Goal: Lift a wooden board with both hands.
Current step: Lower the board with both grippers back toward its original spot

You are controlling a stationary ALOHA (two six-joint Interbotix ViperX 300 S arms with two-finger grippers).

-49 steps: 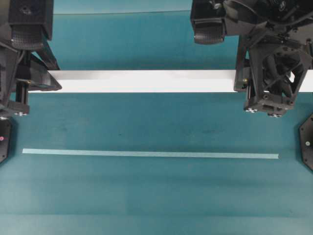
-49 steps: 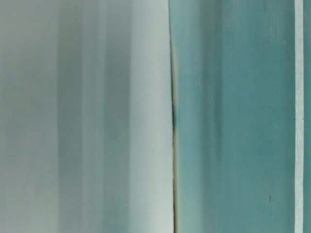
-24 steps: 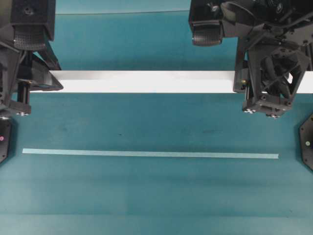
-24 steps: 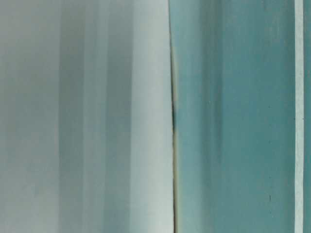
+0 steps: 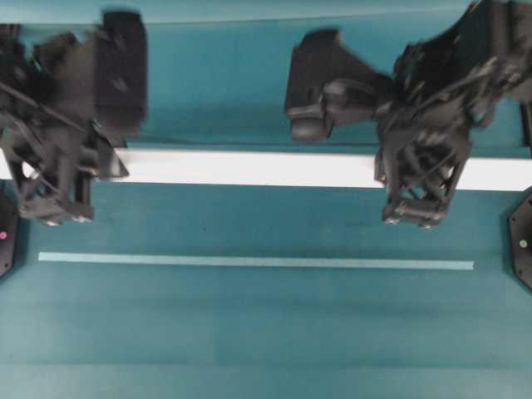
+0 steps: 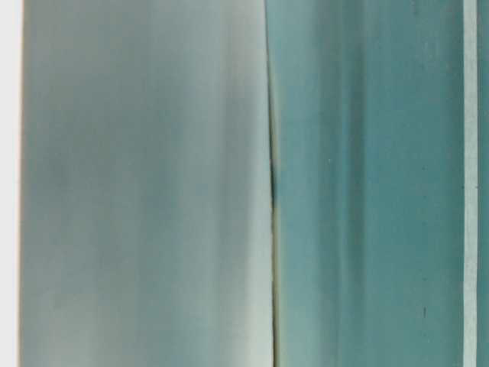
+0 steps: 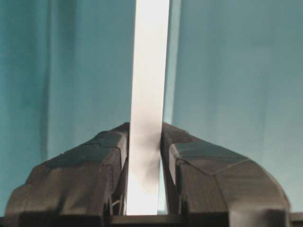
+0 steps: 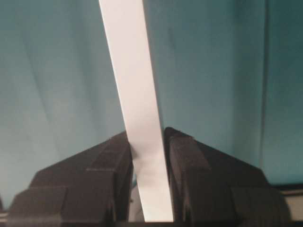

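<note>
1. The wooden board (image 5: 249, 168) is being seen from overhead as a long white plank, its long axis running left to right across the teal table (image 5: 249, 332) and tilting very slightly down toward the right.
2. In that view it is being clamped near its left end by the left gripper (image 5: 100, 166) and near its right end by the right gripper (image 5: 391, 170); both arms are being blurred.
3. A thin pale strip (image 5: 256, 263) is lying well apart from the board, nearly parallel to it.
4. At table level only blurred grey and teal bands are being shown; the board cannot be told there.
5. In the left wrist view the board (image 7: 149, 94) is being shown running straight away from the camera, pinched between the two fingers (image 7: 203, 175) of the left gripper (image 7: 144, 146).
6. In the right wrist view the board (image 8: 135, 94) is being shown leaning up and to the left, squeezed in the closed right gripper (image 8: 147, 146).
</note>
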